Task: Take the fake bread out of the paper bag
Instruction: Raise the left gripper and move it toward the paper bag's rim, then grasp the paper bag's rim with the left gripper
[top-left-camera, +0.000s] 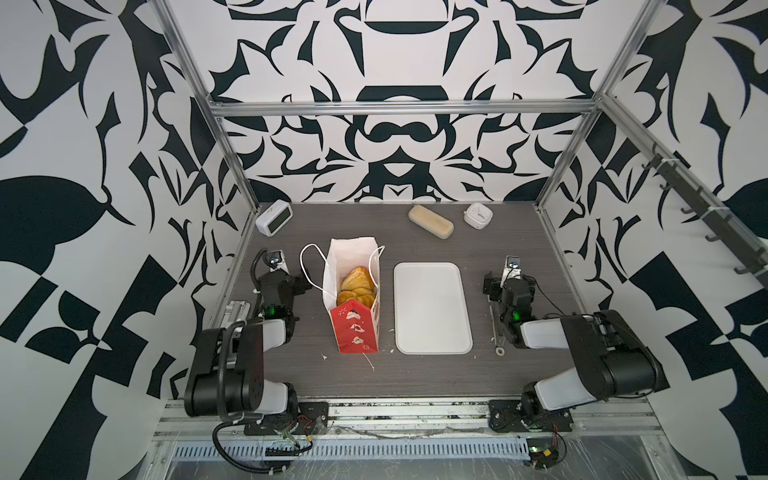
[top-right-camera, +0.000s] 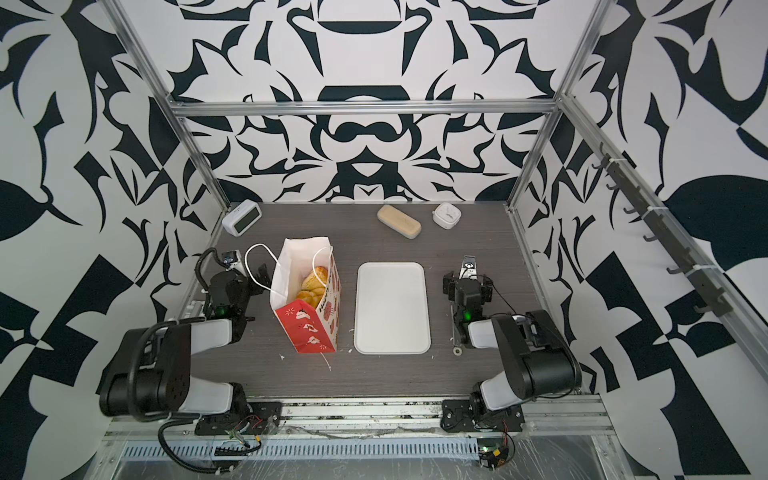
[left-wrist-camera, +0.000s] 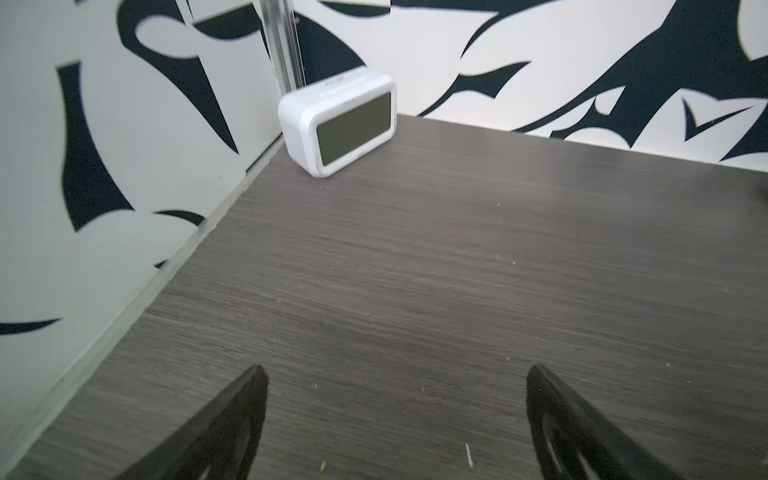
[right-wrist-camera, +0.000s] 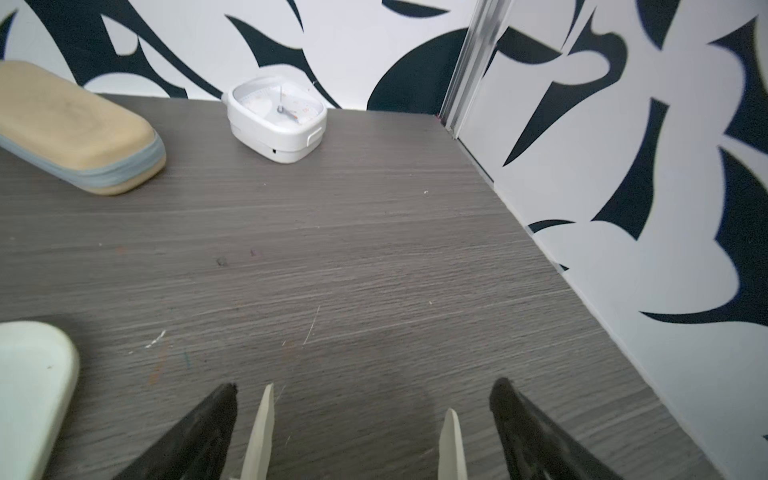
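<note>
Top views both show the paper bag (top-left-camera: 353, 328) (top-right-camera: 307, 328) standing upright on the tabletop (top-left-camera: 415, 374), mouth open, white inside, red front with white motifs. Fake bread (top-left-camera: 356, 282) (top-right-camera: 315, 282) sits inside the bag, low down: golden-brown glossy pieces, at least two visible, one stacked behind the other; full count can't be told. One white cord handle (top-left-camera: 309, 266) loops out toward the left arm. White tray (top-left-camera: 432, 307) lies flat just beside the bag on its right, not touching it.

Left arm (top-left-camera: 232, 357) is folded at the left edge of the tabletop: elbow up near the front rail, forearm reaching forward, wrist low, near the bag's handle side. Right arm (top-left-camera: 598, 345) mirrors it at the right edge, wrist low, well apart from the tray.

Left wrist view: left gripper (left-wrist-camera: 395, 374) has jaws wide apart, nothing between them, hovering over bare tabletop, aimed at a white digital clock (left-wrist-camera: 345, 124) (top-left-camera: 274, 217) in the far left corner.

Right wrist view: right gripper (right-wrist-camera: 365, 386) also has jaws wide apart and nothing in them, above an open two-legged tool lying on the tabletop, a tray corner at the side. Ahead of it sit a small white analog clock (right-wrist-camera: 278, 116) (top-left-camera: 478, 215) and a beige zippered case (right-wrist-camera: 75, 124) (top-left-camera: 431, 221), both near the back wall.

Neither gripper touches the bag or the bread. Small pale scraps are scattered on the tabletop by the bag's base.
</note>
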